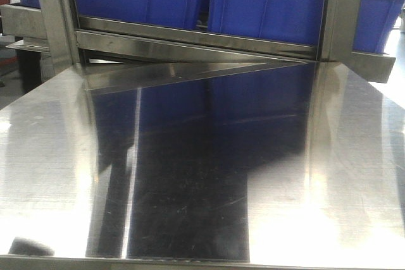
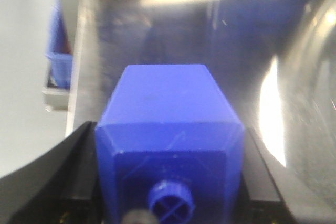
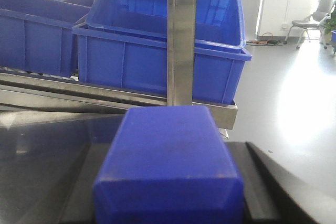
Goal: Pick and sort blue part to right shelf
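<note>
My left gripper (image 2: pixel 169 145) is clamped on the blue part (image 2: pixel 168 98), cap at 6 o'clock, evidently for carrying. My right gripper (image 3: pixel 173 150) likewise grips a blue block (image 3: pixel 168 166), top in view. The steel table (image 2: pixel 236 35) lies beyond; the right shelf (image 3: pixel 181 51) stands at 12 o'clock, bins (image 3: pixel 157 72) open to receive.

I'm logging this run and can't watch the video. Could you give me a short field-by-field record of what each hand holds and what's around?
left hand: shut on capped blue block, round cap toward the camera
right hand: shut on second blue block, top face in view
shelf: steel rack ahead of the right hand, blue bins on it
table: shiny steel, reflecting the bins
task state: both blocks held, neither in a bin
</note>
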Controlling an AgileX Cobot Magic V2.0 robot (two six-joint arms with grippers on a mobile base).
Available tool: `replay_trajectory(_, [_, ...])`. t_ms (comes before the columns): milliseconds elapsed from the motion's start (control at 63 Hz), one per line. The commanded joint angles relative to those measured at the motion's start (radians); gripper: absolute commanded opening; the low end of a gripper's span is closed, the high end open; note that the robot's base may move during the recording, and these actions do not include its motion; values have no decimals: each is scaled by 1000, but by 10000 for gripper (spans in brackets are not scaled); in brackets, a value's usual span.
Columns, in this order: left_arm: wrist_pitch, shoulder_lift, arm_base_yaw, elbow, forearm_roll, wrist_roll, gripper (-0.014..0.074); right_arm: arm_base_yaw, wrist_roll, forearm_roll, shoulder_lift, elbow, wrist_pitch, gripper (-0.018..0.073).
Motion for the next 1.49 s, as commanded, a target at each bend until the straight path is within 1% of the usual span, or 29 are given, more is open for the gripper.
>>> replay_trajectory(0, [-80,-81,23,3,10,3,384,-8,-8,2,5,-30,-91,435])
replay_trajectory(190, [-80,-242,46,77,111,3,384,-8,-8,2,5,-30,-91,435])
replay_trajectory(254, [-80,-291,46,91,133,3,384,-8,-8,2,5,-30,-91,435])
replay_trajectory(317, [-80,-335,46,98,139,3,384,-8,-8,2,5,-30,-91,435])
replay_trajectory(571, [-74,-504,46,98,141,3,384,-8,-8,2,5,-30,-91,435])
replay_trajectory(762, [-74,-581,46,98,141,3,384,-8,-8,2,5,-30,-91,435])
replay_trajectory(1476, [-74,-594,46,98,141,3,384,-8,-8,2,5,-30,-91,435])
